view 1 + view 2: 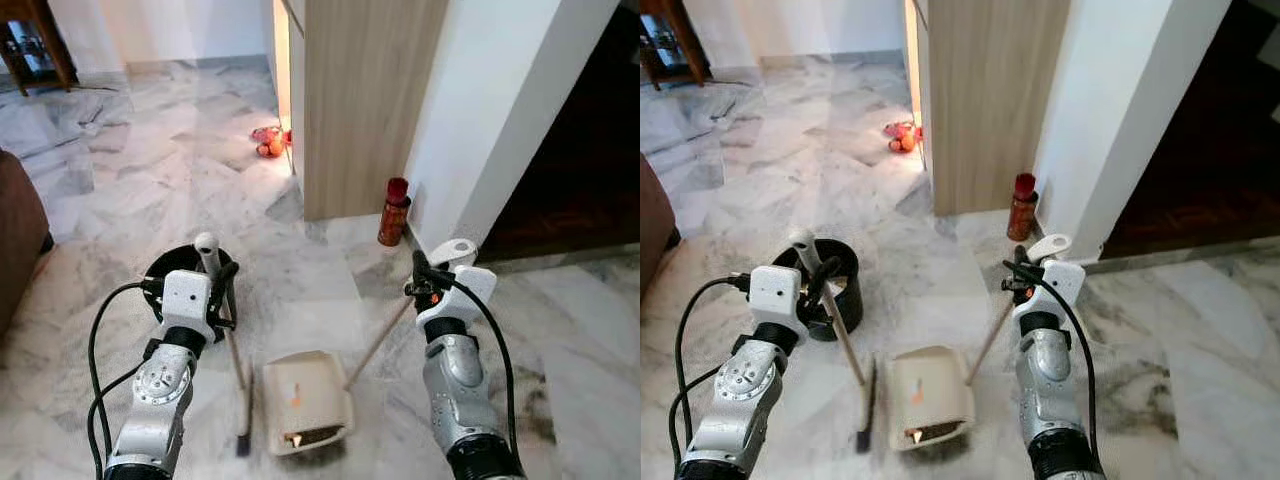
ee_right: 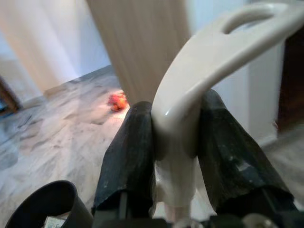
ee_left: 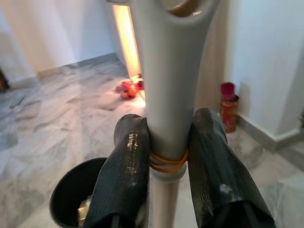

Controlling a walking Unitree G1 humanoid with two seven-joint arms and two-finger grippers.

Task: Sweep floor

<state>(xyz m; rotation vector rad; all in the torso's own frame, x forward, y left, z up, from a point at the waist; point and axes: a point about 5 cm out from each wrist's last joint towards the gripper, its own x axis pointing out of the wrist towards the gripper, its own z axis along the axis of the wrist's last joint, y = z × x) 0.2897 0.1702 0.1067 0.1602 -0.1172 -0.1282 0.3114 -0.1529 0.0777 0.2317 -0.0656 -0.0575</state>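
**Broom and dustpan side by side, head just left of the pan mouth**

Both my arms fill the foreground, each clamped on a handle. My left gripper (image 1: pixel 222 285) pinches the pale grip of the broom (image 1: pixel 236 372), fingers (image 3: pixel 124 175) pressed against either side of the shaft. Its stick slants down and to my right, ending in a dark brush head on the marble floor (image 1: pixel 150 170). My right gripper (image 1: pixel 425 275) squeezes the looped top of the dustpan handle (image 2: pixel 199 85); that rod slants down to my left to the cream dustpan (image 1: pixel 305 400), which lies flat between my arms with some debris in it. So the brush sits just beside the pan's left edge, nearer my left arm. A black bin (image 1: pixel 172 268) stands behind my left wrist. I judge the next stroke must run rightward into the pan.
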